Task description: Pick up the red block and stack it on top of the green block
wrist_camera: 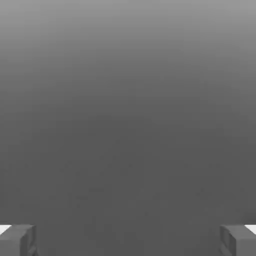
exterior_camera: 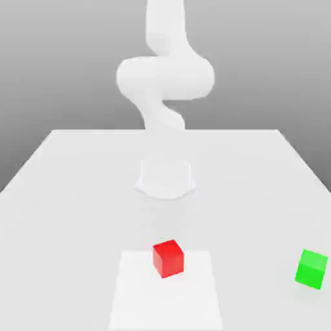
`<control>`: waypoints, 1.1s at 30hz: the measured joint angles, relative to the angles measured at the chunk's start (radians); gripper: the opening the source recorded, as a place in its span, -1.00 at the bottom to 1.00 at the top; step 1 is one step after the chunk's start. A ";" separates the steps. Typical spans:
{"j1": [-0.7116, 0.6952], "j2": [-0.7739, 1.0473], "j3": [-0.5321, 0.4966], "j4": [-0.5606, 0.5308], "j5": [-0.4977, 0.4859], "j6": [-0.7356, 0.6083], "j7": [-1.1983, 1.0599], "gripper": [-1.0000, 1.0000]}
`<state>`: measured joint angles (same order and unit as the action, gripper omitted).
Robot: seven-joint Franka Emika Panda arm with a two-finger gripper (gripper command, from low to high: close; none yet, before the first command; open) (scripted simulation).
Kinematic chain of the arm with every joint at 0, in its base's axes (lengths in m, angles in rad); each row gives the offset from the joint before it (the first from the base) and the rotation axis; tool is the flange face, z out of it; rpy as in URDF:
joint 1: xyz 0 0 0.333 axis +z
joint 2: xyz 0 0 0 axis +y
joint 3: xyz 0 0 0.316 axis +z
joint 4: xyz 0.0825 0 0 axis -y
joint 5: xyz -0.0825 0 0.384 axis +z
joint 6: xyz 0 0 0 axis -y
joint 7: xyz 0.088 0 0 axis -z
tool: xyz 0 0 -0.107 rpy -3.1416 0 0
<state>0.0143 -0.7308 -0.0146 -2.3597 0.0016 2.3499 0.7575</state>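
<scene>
Red block (exterior_camera: pixel 169 258) on the desk (exterior_camera: pixel 71 220), over the far part of a pale, bright patch (exterior_camera: pixel 166 304); sits turned, corner toward the viewer, near the middle of the exterior view. Green block (exterior_camera: pixel 311 269) on the desk toward the exterior view's right, well apart from the red one, outside the patch; also turned. Neither block touches the other; nothing stacked. Arm (exterior_camera: pixel 166 77), white, rises at the far side of the desk, bent in its middle, upper portion running out of frame at the top. Hand (wrist_camera: pixel 128 241) in hand view: two fingers spread wide apart, nothing between them but plain grey background.
</scene>
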 joint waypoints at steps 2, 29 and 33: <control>0.015 0.068 -0.015 -0.056 0.000 0.049 -0.040 0.00; 0.062 0.926 -0.027 -0.480 0.066 0.684 -0.428 -1.00; 0.059 0.905 -0.028 -0.483 0.054 0.667 -0.420 -1.00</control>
<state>0.0735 0.1743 -0.0422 -2.8430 0.0556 3.0165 0.3377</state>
